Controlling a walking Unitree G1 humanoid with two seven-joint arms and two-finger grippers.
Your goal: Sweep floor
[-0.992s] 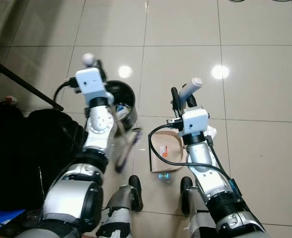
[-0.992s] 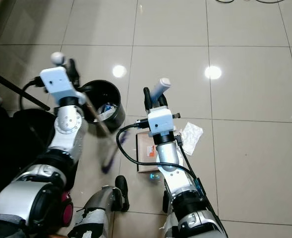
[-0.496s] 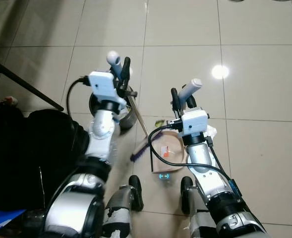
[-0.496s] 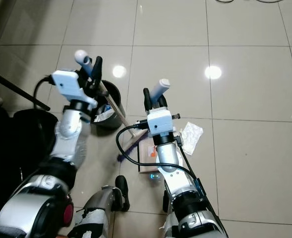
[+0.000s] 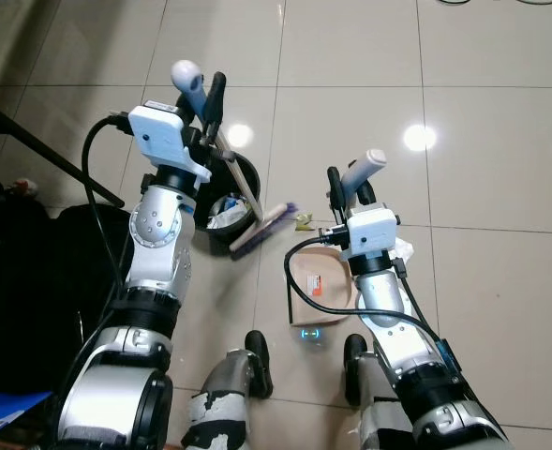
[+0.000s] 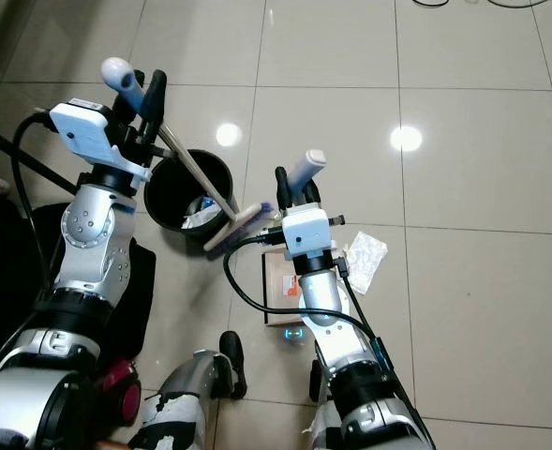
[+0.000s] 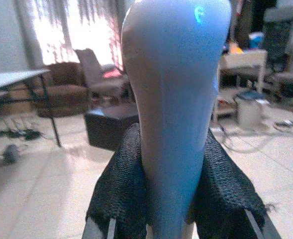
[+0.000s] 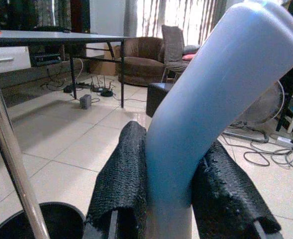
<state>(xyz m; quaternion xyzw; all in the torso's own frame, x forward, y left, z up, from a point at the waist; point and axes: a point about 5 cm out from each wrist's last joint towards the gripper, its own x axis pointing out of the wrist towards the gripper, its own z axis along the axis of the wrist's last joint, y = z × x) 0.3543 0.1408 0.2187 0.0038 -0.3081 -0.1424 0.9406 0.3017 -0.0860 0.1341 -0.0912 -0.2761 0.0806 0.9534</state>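
Observation:
My left gripper [image 5: 201, 90] is shut on the blue-grey top of the broom handle [image 7: 173, 99]. Its stick slants down to the purple-bristled brush head [image 5: 261, 225], which is beside the right rim of the black bin [image 6: 174, 192]. My right gripper [image 5: 348, 186] is shut on the pale handle [image 8: 211, 99] of the tan dustpan [image 5: 315, 284]. The dustpan lies on the tiles in front of my feet. A small yellowish scrap [image 5: 303, 221] lies between brush and dustpan. Crumpled white paper [image 6: 365, 255] lies right of the dustpan.
The bin holds paper rubbish. A black bag [image 5: 32, 281] and a dark slanting rod [image 5: 46, 157] stand at the left. Cables [image 6: 463, 4] lie at the far edge. A small blue light is reflected in the floor by my feet. Glossy tiles stretch ahead and to the right.
My left arm swung the broom: the brush head went from near my left foot forward to the bin's right rim. The right arm and dustpan stayed put.

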